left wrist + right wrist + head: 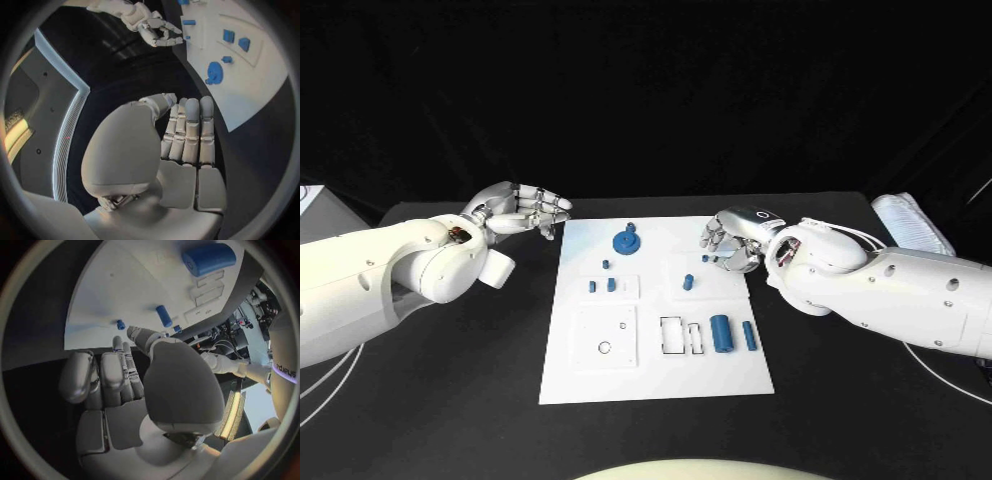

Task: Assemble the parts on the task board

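Observation:
The white task board [661, 370] lies in the middle of the black table. On it sit blue parts: a round piece with a peg [629, 240], several small pegs [607, 264] [687, 282], a thick cylinder [721, 333] and a thin one [750, 336]. My left hand [524, 210] hovers just off the board's far left corner, fingers side by side [187, 135], holding nothing. My right hand [733, 242] hangs over the board's far right edge, fingers loosely curled [119, 360], nothing in them. A small blue peg [120, 324] lies just beyond its fingertips.
A ribbed white object [913, 222] lies at the table's far right. A pale box [307, 200] shows at the left edge. Empty outlined recesses [606, 335] and slots [672, 335] mark the board's near half. Cables [956, 365] loop by my right arm.

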Robot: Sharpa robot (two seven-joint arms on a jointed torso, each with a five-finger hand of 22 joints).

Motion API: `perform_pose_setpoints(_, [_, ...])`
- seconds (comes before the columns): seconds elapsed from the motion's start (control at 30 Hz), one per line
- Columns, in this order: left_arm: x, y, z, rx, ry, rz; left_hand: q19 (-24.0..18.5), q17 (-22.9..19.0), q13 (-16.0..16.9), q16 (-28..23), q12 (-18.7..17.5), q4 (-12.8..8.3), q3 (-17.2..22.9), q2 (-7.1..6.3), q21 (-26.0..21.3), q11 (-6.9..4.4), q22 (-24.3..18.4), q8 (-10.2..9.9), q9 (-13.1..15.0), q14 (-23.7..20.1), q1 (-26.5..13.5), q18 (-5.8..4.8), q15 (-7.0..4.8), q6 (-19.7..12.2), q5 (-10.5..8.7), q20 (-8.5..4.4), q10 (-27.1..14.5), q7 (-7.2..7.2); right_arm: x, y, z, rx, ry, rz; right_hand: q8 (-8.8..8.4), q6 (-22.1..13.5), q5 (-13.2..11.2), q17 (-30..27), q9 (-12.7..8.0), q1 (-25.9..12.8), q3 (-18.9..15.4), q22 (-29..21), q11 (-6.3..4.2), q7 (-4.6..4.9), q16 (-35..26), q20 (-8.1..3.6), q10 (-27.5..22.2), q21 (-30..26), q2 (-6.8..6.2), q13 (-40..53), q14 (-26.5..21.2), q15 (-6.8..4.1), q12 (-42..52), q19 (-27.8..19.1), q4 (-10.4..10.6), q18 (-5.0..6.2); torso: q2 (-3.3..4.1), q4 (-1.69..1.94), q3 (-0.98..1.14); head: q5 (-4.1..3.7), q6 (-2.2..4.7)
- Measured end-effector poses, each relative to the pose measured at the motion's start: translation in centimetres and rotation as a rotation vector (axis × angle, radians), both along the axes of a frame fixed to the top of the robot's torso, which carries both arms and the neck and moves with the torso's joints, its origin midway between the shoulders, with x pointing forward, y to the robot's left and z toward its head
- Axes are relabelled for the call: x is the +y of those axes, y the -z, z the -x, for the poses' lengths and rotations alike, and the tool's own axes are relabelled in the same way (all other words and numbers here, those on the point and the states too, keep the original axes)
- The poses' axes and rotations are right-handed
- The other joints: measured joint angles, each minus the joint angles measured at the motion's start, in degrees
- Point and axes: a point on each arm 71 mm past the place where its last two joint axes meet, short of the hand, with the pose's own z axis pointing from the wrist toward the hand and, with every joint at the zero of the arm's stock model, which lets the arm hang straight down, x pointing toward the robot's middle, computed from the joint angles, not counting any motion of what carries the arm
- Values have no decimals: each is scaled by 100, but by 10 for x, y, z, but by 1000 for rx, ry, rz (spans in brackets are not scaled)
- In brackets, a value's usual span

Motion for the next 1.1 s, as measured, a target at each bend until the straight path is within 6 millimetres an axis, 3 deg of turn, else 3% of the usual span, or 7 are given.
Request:
perform_pose_setpoints(0.2, [1,-4,4,-7,13,92,0,0,1,0,4,-14,15,12,0,0,0,14,-8,0,12,0,0,9,5,0,0,-9,8,5,-1,-15,-1,38,0,0,0,42,7,-22,-15,51,8,0,69,0,-33,38,22,0,0,0,-20,0,-16,0,1,10,-10,3,-3])
perform_pose_setpoints(0.67, [3,-8,7,-20,22,154,1,0,6,0,26,-31,-2,12,0,-1,0,14,-13,0,12,0,0,9,5,0,1,-9,12,13,-6,-29,23,92,0,21,0,143,41,-69,10,215,-12,-21,265,21,-53,168,69,-1,-1,0,-20,20,-42,1,5,2,-4,-20,-6])
perform_pose_setpoints(1.1, [6,-8,8,-20,20,155,1,-4,5,0,26,-31,-2,12,0,-1,1,14,-20,1,13,0,0,9,5,0,1,-9,17,19,-6,-19,22,113,67,173,0,265,125,-112,137,557,-45,-50,498,41,106,494,112,24,-1,0,26,40,-86,2,-1,4,3,5,-47])
